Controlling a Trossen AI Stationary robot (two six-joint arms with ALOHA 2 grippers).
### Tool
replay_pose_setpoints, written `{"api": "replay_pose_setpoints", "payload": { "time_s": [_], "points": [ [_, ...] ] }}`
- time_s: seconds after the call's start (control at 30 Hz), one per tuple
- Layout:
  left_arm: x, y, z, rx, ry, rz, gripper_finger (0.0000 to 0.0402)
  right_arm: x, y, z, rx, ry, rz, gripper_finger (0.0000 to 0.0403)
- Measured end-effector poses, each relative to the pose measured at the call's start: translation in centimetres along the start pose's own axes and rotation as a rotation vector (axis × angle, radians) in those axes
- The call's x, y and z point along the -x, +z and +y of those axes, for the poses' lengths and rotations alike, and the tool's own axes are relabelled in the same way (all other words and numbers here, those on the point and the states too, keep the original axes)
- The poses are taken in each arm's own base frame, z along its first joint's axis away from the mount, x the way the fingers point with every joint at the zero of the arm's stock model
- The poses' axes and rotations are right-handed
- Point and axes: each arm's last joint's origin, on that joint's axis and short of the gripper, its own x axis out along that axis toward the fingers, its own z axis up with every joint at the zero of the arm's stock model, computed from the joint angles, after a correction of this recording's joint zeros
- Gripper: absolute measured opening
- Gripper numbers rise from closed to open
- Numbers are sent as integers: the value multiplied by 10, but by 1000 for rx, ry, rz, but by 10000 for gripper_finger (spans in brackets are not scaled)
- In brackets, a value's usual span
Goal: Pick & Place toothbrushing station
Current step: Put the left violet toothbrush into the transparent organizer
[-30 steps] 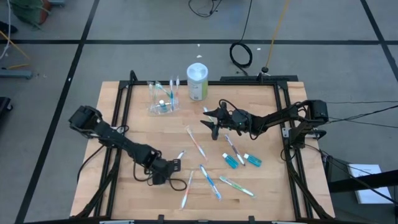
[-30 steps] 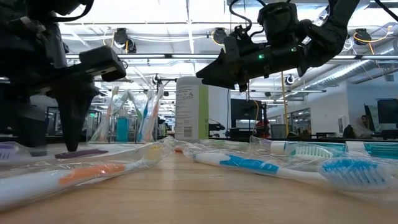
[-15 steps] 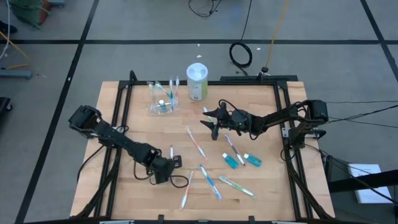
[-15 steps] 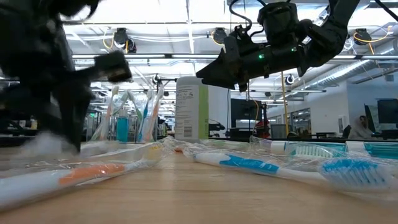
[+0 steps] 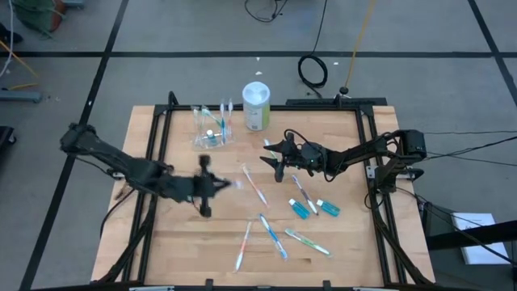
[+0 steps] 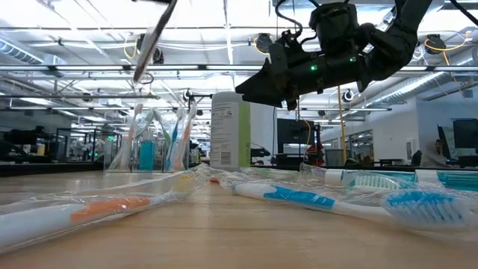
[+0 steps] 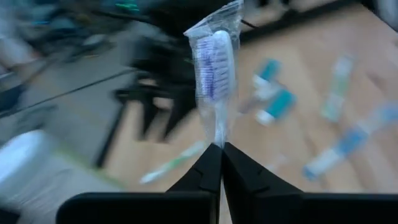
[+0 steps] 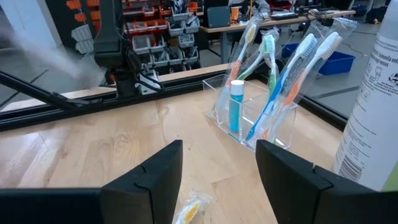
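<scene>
My left gripper (image 5: 216, 184) is shut on a toothbrush in a clear wrapper (image 7: 214, 62), lifted above the table's left middle; the brush also shows high up in the low view (image 6: 153, 37). My right gripper (image 5: 275, 158) is open and empty above the table's middle, right of the cup. The clear plastic cup (image 5: 212, 129) stands at the far left and holds several toothbrushes and a blue tube (image 8: 235, 106). Several wrapped toothbrushes (image 5: 272, 234) and two blue tubes (image 5: 300, 209) lie flat on the table's near right. My left gripper pinches the toothbrush's thin handle (image 7: 219, 134), below its head, between its two fingertips. The bristle head (image 7: 211, 56) sticks out beyond the fingers, along their line. The brush is lifted clear of the table and slants in the low view.
A white and green canister (image 5: 256, 105) stands at the far edge, right of the cup. A black frame (image 5: 158, 145) runs along the table's sides. Bare wood lies between the cup and the loose toothbrushes (image 5: 255, 184).
My left gripper has risen quickly from the table's near middle and gone toward the far edge. It has carried up a wrapped toothbrush that lay on the table, which is now clear of it.
</scene>
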Motion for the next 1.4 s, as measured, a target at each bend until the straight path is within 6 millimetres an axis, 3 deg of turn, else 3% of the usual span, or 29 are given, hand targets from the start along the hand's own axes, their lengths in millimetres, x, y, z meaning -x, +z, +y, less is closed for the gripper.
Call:
{"api": "replay_pose_setpoints", "payload": {
  "time_s": [0.27,0.57,0.93,1.4],
  "points": [
    [37,8,33,197,244,-109,9,0,0,0,0,0,0,199],
    [57,7,51,273,282,-157,4,0,0,0,-32,0,0,199],
    [43,-41,69,363,431,-74,3,0,0,0,-80,0,1,199],
    [14,-97,67,413,530,-26,7,0,-9,-1,-128,-17,92,199]
  ]
}}
